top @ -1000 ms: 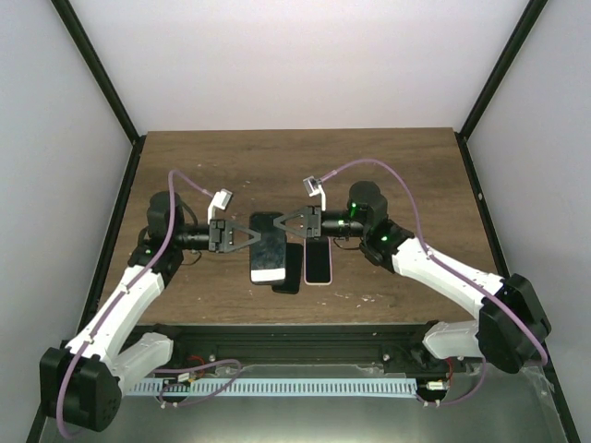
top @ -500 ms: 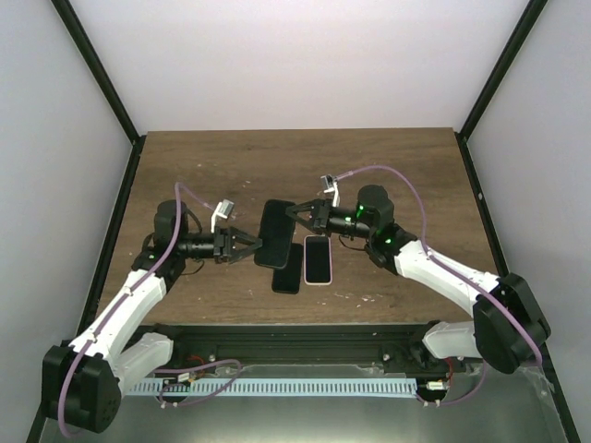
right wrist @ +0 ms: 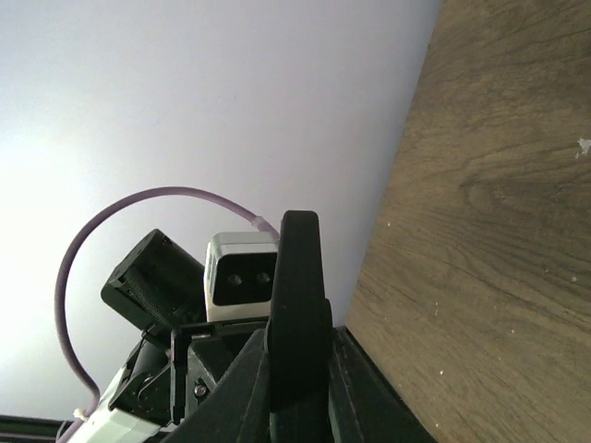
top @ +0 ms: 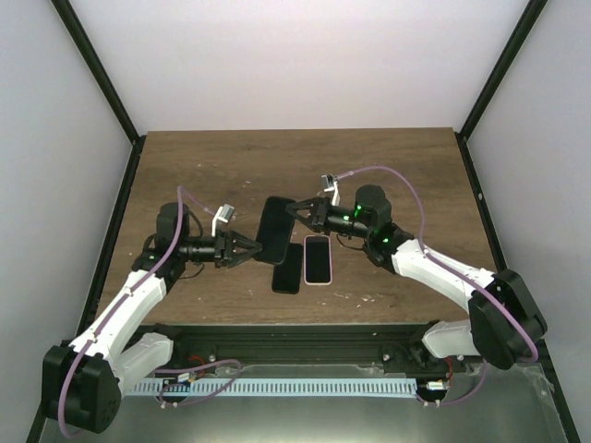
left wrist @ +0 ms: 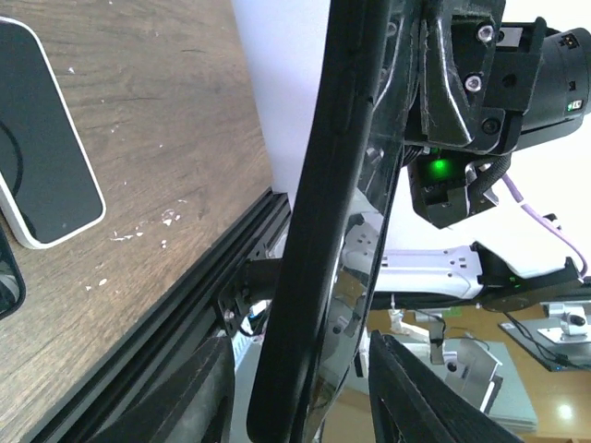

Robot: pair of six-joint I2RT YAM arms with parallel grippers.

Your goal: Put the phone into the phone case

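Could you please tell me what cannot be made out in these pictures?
Black slab in the right gripper: phone or case unclear; top view too small, wrist views edge-on.
Left gripper: contact with the slab unclear; fingertips on either side of it in left wrist view.
Dark phone: top end hidden under the slab.

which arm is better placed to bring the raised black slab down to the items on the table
Right. The right gripper is shut on the black slab and holds it in the air. The left gripper stands open astride its edge, clamping nothing.
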